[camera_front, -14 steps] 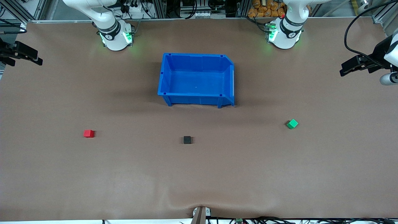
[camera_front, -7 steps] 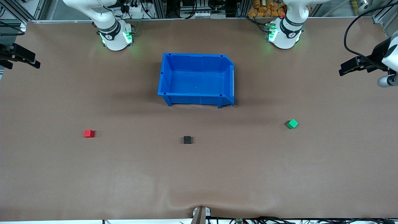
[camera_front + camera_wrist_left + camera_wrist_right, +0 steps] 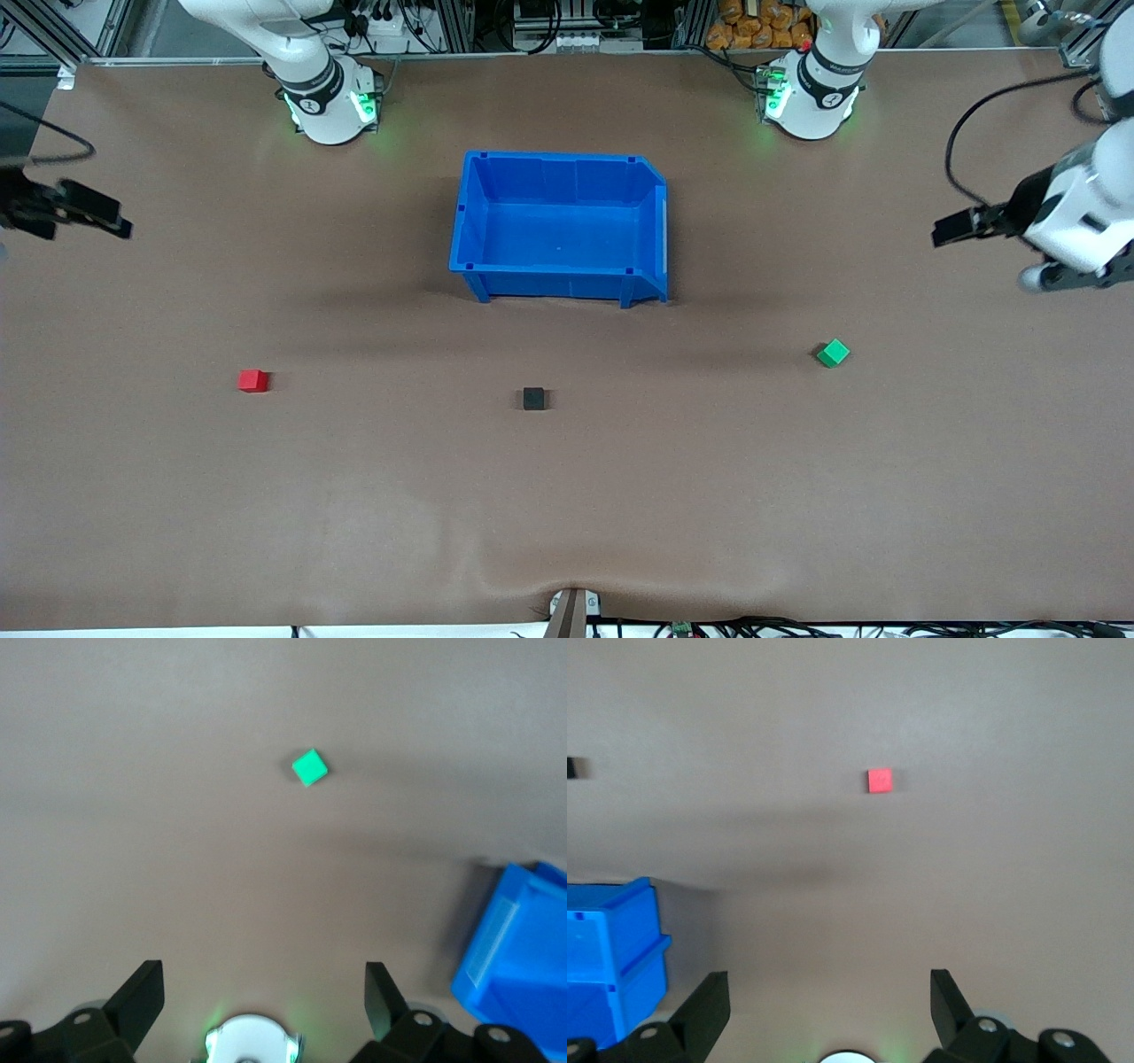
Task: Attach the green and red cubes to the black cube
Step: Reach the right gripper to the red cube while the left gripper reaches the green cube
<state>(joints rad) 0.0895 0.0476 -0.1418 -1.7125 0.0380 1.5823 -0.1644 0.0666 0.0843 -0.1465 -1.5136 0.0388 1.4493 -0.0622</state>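
The black cube (image 3: 533,399) sits on the brown table, nearer to the front camera than the blue bin (image 3: 558,266). The green cube (image 3: 833,353) lies toward the left arm's end and shows in the left wrist view (image 3: 309,767). The red cube (image 3: 253,380) lies toward the right arm's end and shows in the right wrist view (image 3: 880,780). My left gripper (image 3: 952,232) is open and empty, up in the air over the left arm's end of the table (image 3: 263,997). My right gripper (image 3: 111,221) is open and empty over the right arm's end (image 3: 828,1001).
The blue bin is empty and stands mid-table between the two arm bases (image 3: 330,106) (image 3: 808,102). Its corner shows in the left wrist view (image 3: 523,957) and the right wrist view (image 3: 611,948). The black cube shows at the edge of the right wrist view (image 3: 570,767).
Both grippers have moved over their ends of the table, toward the front camera's side. The three cubes and the bin have not moved.
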